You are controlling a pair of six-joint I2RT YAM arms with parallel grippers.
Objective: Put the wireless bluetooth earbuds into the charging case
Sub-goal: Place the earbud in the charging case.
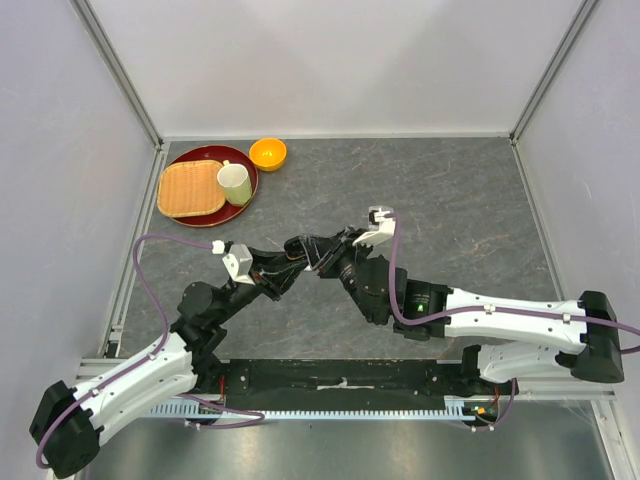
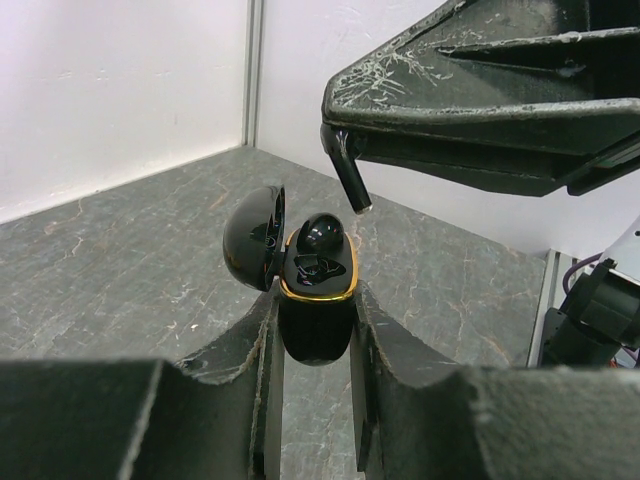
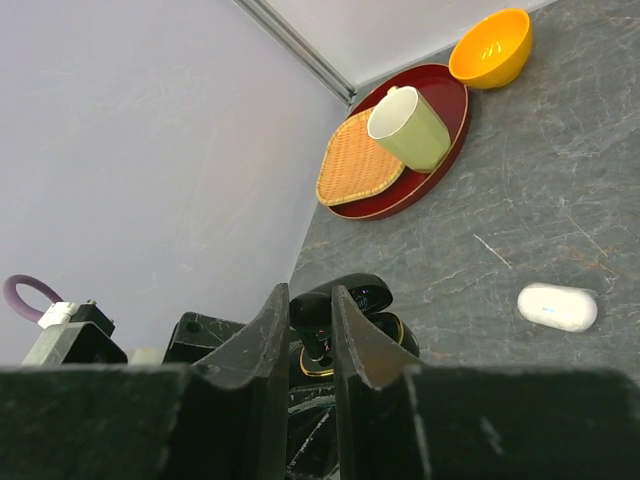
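At mid-frame my left gripper [image 2: 315,325] squeezes the shiny black case [image 2: 320,275], round lid [image 2: 250,240] open, one glossy earbud [image 2: 322,232] inside. My right gripper [image 3: 310,300] pinches a second earbud [image 2: 351,185] by its head, just above.

Top cam looks down over the whole table [image 1: 450,215] from its near edge; both wrist cams sit super close, sharing the open black case [image 2: 318,305].

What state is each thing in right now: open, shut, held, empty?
black case: lid open, clamped in the left gripper.
first black earbud: seated in that case.
second black earbud: pinched in the right gripper, above the case.
white case: shut, lying on the table.
mug: empty, on the red tray.
orange bowl: empty.
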